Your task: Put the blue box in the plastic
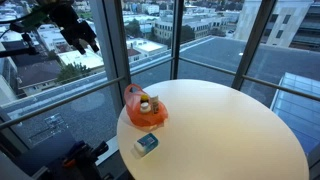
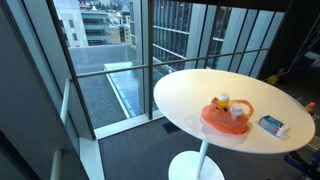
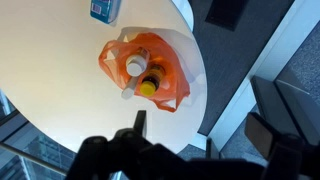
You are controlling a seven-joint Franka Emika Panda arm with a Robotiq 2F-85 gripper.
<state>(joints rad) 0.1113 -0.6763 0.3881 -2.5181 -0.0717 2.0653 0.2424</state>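
Hanging released and empty, the tool (image 1: 82,44) is well above the blue box (image 1: 146,144), which lies on the counter (image 1: 230,120) beside the orange plastic bag (image 1: 150,119).

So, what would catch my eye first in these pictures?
The orange plastic bag sits near the edge of the round white table, with bottles inside it. The blue box lies on the table just beside the bag, not in it. The gripper hangs high above, dark against the big windows.

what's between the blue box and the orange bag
Nothing: only bare table separates the blue box and the orange bag, clearest in the wrist view.
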